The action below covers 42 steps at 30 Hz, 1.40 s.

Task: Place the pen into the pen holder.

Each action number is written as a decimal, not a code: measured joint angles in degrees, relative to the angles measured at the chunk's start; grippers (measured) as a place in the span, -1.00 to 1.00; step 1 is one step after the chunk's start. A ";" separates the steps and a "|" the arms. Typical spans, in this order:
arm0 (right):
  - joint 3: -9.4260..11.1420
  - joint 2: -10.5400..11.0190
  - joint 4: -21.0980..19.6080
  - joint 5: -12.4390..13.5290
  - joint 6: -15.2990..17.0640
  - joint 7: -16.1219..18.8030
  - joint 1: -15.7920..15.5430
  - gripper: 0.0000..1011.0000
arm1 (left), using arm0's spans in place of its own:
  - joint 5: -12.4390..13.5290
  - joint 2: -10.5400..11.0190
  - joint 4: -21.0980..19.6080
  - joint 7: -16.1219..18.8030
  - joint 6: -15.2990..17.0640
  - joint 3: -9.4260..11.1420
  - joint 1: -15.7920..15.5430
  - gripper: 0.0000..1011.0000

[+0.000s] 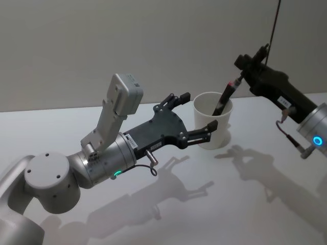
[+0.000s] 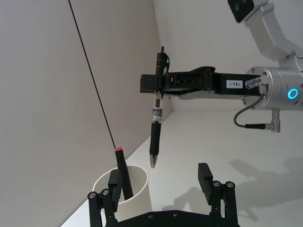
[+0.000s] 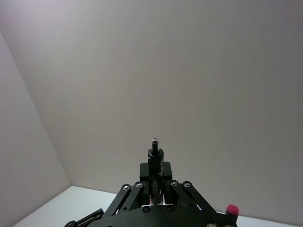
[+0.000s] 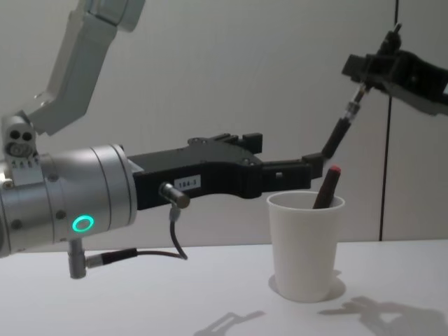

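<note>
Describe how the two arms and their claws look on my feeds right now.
Both arms are silver-grey cylinders ending in black linkage claws. The left claw has a white label on its black palm, a green ring light on the wrist and a looping black cable. A white angular link rises behind it. The right claw carries a white label reading 103-1, a blue ring light and a grey cable.

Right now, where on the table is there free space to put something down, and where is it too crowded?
Bare tabletop lies in front of the pen holder, between the arms. Around the cup it is crowded: the left gripper brackets it, open, and the right gripper holds the pen above its rim. A dark red-tipped pen already stands inside.
</note>
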 joint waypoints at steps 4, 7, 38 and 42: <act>0.09 0.39 -0.10 -2.89 -1.20 -0.29 0.40 -0.71 | 0.00 0.00 0.00 0.00 0.00 0.00 0.00 0.98; 0.09 0.54 -0.08 -5.13 -2.09 -0.64 0.81 -0.71 | 0.00 0.00 0.00 0.00 0.00 0.00 0.00 0.98; -3.26 -4.17 12.12 -21.35 -7.79 1.11 8.29 -0.71 | -0.01 0.00 0.00 0.00 0.00 0.00 0.00 0.98; -3.71 -4.94 14.44 -21.99 -8.11 1.79 9.32 -0.71 | 0.00 0.00 0.00 0.00 0.00 0.00 0.00 0.98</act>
